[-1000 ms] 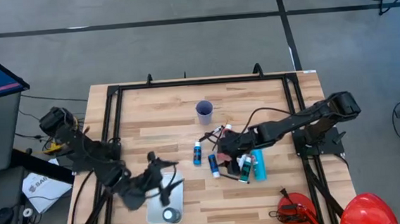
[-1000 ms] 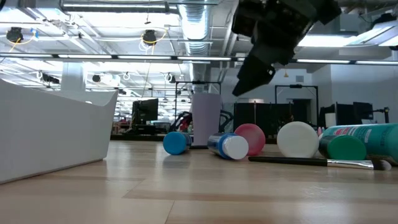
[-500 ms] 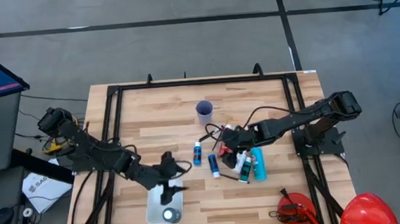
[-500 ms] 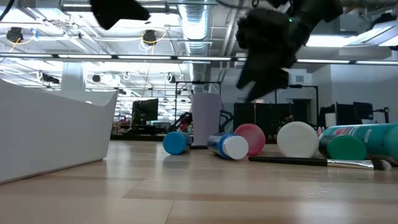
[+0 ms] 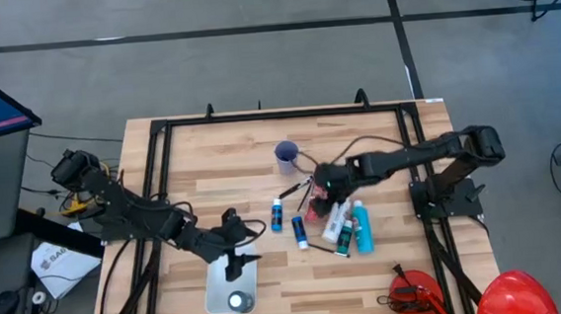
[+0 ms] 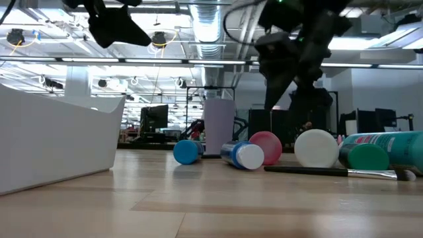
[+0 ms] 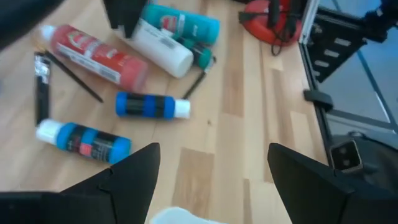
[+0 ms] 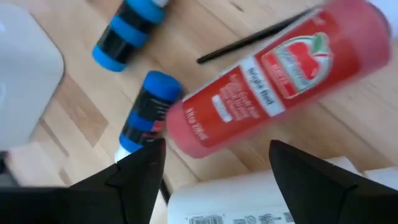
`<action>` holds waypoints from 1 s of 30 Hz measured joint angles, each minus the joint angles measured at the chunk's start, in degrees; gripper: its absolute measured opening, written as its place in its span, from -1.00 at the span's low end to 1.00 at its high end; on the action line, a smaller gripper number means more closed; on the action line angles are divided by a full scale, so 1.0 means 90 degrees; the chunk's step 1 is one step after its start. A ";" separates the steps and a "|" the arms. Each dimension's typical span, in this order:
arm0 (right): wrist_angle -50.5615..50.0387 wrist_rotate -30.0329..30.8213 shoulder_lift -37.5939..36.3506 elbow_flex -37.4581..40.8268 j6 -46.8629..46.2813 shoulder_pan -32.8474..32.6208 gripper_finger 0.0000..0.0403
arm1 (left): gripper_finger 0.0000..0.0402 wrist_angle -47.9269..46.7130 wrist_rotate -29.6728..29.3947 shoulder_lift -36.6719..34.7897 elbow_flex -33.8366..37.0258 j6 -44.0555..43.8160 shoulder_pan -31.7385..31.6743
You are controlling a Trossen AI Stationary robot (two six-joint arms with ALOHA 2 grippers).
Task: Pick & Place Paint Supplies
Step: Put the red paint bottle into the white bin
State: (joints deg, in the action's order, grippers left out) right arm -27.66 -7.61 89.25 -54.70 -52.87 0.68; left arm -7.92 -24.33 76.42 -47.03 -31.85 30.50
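As the open right gripper [image 5: 324, 186] hovers just above the red bottle [image 8: 280, 81], which lies slantwise below it, the open left gripper [image 5: 235, 241] is farther.

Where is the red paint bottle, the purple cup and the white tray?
red paint bottle [image 8: 273, 84]: right wrist view, on its label.
purple cup [image 5: 286, 156]: high view, on its rim.
white tray [image 6: 59, 142]: low view, on its side wall.

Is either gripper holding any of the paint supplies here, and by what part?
Nothing held. Left gripper and right gripper both open, empty above the table.
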 joint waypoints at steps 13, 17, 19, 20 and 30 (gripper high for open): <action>-0.0142 -0.1600 0.0000 -0.0005 0.0391 0.1062 0.38 | 0.45 0.0031 0.0012 0.0000 0.0000 -0.0011 -0.0024; 0.0282 -0.1776 0.0000 -0.0005 0.0710 0.1058 0.38 | 0.45 0.0035 -0.0018 0.0000 0.0000 -0.0045 0.0032; 0.0375 -0.1743 0.0000 -0.0005 0.0682 0.0986 0.38 | 0.45 0.0045 -0.0016 0.0000 0.0000 -0.0048 0.0062; 0.0361 -0.1678 0.0000 -0.0005 0.0479 0.0947 0.38 | 0.45 0.0048 -0.0019 0.0000 0.0000 -0.0053 0.0066; 0.0097 -0.1479 0.0087 -0.0005 -0.1012 0.0670 0.37 | 0.45 0.0120 -0.0075 0.0000 0.0000 -0.0040 0.0066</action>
State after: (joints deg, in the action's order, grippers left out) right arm -26.79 -20.92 90.04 -54.74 -61.98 6.71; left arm -6.84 -25.01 76.42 -47.03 -32.21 31.09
